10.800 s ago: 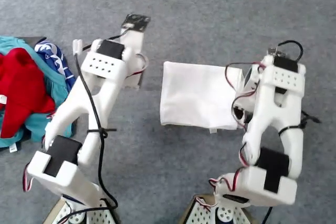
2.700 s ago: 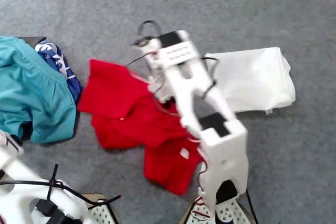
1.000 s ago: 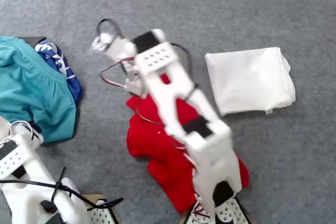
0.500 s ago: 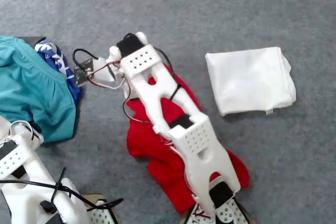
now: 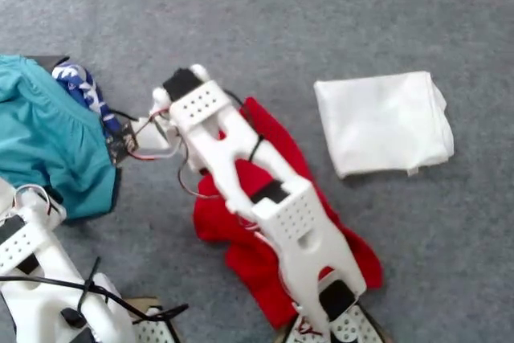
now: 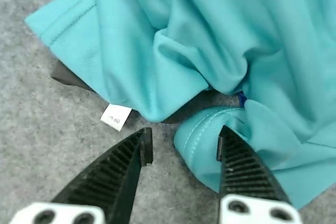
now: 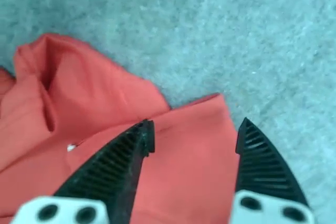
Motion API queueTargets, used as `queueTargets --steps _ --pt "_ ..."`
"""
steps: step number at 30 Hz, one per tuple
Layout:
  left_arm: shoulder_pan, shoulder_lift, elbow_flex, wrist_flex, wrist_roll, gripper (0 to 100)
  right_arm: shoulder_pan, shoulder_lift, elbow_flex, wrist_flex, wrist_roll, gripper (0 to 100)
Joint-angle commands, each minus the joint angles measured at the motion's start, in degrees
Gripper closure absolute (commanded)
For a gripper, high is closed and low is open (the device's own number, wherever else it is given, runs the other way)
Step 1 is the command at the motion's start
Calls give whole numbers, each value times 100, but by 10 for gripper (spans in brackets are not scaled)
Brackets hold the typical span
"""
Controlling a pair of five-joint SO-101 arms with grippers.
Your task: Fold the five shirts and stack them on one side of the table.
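Mid-table, right gripper [image 7: 195, 124] hangs partly open and empty over the crumpled red shirt [image 5: 233, 256], so I'd say folding it is up, and next it needs to pinch a hem.

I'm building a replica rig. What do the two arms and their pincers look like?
Right arm and left arm are white plastic with black motor blocks; the right shows grids of small round holes. Red, black and white wires loop off the right arm; a black cable runs along the left. Left pincer and right pincer have black, ribbed, pointed fingers on white mounts.
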Motion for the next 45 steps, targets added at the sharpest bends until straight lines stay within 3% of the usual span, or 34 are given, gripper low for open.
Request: queueTargets --steps 1,16,25,45 --pt "22 -114 -40 -26 53 780 -35 -22 75 -308 53 741" --pt "31 -114 -40 -26 53 780 44 884 -787 -527 44 741" --pt "40 -114 -31 -35 53 780 396 936 -1824 149 44 741" --pt "57 -70 -31 -70 53 780 220 1675 -1754 105 53 741"
